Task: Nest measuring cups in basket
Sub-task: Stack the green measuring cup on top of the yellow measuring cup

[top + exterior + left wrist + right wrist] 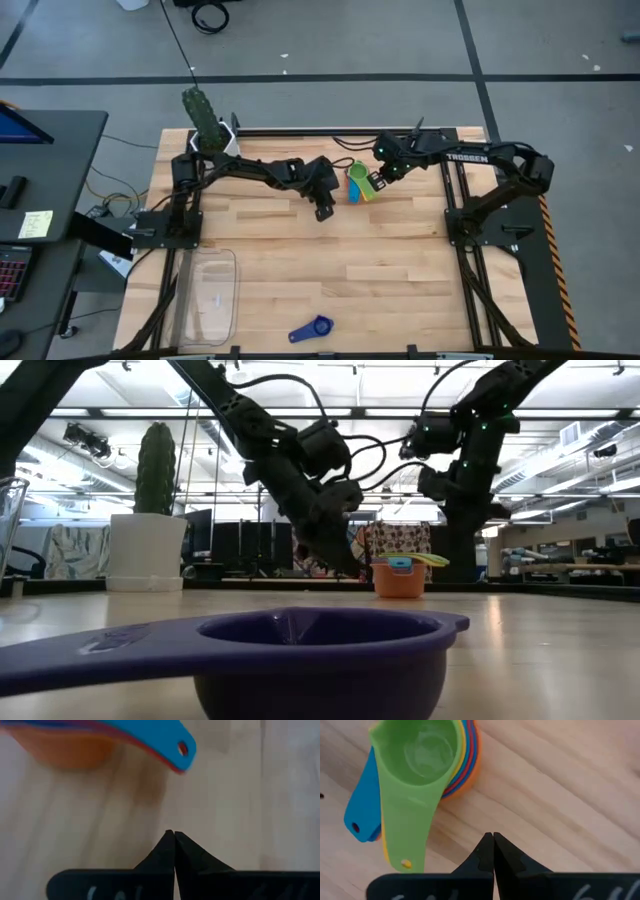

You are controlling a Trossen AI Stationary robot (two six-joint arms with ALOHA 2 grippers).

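Left gripper [323, 210]: fingers pressed shut, holding nothing, just left of the stack, tips low over the wood.
Right gripper [383, 172]: also shut and empty, just right of the stack at the far middle of the table [400, 270].
Stack [359, 183]: green cup on top, with yellow, red, blue and orange nested below; it sits on bare wood between the two grippers, handles fanned toward the near side.
Purple cup [311, 329]: alone at the near edge, well apart from the stack.
Basket [208, 296]: clear tray at the near left, empty, right of nothing but the table edge.
Handling: the cups look light, stiff and smooth, so likely to slide or split apart; the flat handles seem the best hold.
Room: wide open wood between stack and basket; a white pot [216, 142] stands at the far left corner.
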